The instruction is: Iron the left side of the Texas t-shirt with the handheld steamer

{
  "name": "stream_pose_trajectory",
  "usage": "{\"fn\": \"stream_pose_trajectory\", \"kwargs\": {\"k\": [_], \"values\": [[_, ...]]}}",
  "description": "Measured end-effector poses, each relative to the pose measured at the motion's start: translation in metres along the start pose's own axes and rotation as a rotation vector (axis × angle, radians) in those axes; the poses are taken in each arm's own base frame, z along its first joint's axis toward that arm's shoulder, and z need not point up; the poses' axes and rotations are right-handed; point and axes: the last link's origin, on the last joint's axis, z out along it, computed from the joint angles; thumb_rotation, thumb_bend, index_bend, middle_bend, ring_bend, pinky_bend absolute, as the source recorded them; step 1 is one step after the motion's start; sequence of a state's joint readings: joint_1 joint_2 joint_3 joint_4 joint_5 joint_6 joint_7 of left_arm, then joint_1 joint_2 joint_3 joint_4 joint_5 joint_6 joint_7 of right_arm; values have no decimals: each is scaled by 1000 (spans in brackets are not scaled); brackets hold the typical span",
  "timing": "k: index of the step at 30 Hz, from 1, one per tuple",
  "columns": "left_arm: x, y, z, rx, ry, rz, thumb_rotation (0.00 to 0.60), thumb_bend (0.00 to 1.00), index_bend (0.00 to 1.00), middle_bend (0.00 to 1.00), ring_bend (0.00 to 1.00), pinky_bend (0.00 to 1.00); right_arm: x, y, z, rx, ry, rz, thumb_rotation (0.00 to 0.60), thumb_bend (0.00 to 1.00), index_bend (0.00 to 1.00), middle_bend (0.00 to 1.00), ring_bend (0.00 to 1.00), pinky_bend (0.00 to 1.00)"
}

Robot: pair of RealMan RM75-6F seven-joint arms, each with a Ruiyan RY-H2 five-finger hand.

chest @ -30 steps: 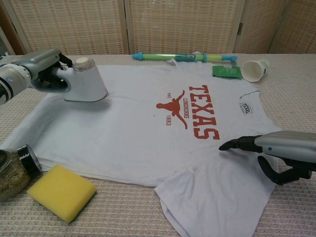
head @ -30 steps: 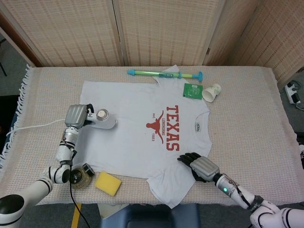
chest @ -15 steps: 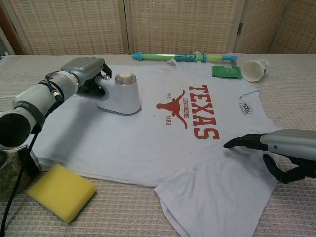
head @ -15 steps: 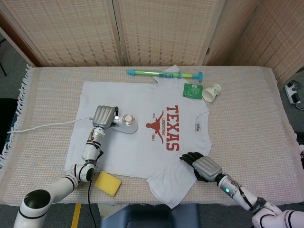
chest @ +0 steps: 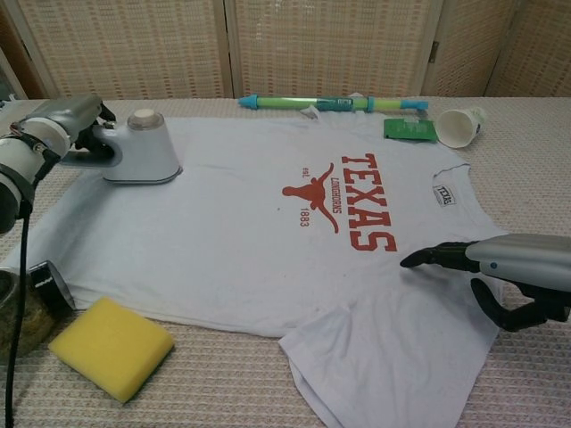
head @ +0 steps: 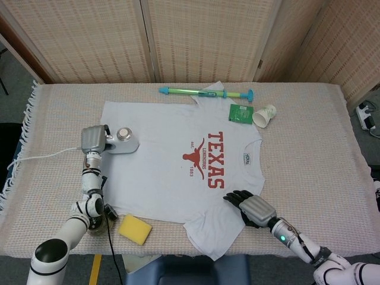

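The white t-shirt (head: 172, 172) (chest: 232, 241) with red TEXAS lettering lies flat on the table. My left hand (head: 92, 140) (chest: 55, 125) grips the handle of the white handheld steamer (head: 123, 142) (chest: 141, 152), whose base rests on the shirt's left part near its edge. A white cord (head: 41, 157) trails off to the left. My right hand (head: 252, 208) (chest: 513, 272) rests on the shirt's near right edge by the sleeve, fingertips pressing the cloth, holding nothing.
A yellow sponge (head: 135, 229) (chest: 110, 346) and a jar (chest: 22, 303) sit at the near left. At the back lie a green-blue tube (head: 205, 92), a green packet (head: 241, 113) and a tipped paper cup (head: 265, 115). Woven screens stand behind the table.
The steamer slid right toward the shirt's middle, then back left; it now sits near the shirt's left edge, slightly farther back than a second ago. The right hand barely moved.
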State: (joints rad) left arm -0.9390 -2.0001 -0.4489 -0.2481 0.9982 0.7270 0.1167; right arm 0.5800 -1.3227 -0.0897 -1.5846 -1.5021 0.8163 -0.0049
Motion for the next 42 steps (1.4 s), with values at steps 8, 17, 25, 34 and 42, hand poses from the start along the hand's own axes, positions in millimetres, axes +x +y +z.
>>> {"fn": "stream_pose_trajectory", "kwargs": {"k": [8, 17, 25, 34, 42], "values": [[14, -53, 3, 68, 22, -58, 600, 568, 894, 1000, 839, 809, 1, 0, 0, 0, 5, 1, 588, 1000, 0, 45, 0, 76], [10, -22, -23, -174, 56, -81, 600, 566, 893, 1000, 838, 809, 2, 1, -2, 3, 13, 3, 588, 1000, 0, 46, 0, 76], [-9, 36, -70, -426, 12, -63, 600, 566, 892, 1000, 838, 809, 0, 3, -5, -4, 15, 12, 586, 1000, 0, 45, 0, 76], [-29, 71, -98, -532, -4, 16, 600, 565, 893, 1000, 838, 809, -1, 2, -5, 0, 13, 11, 589, 1000, 0, 46, 0, 77], [-34, 50, -88, -499, 32, 108, 600, 566, 893, 1000, 837, 809, -1, 3, -4, -6, 9, 10, 586, 1000, 0, 46, 0, 76]]}}
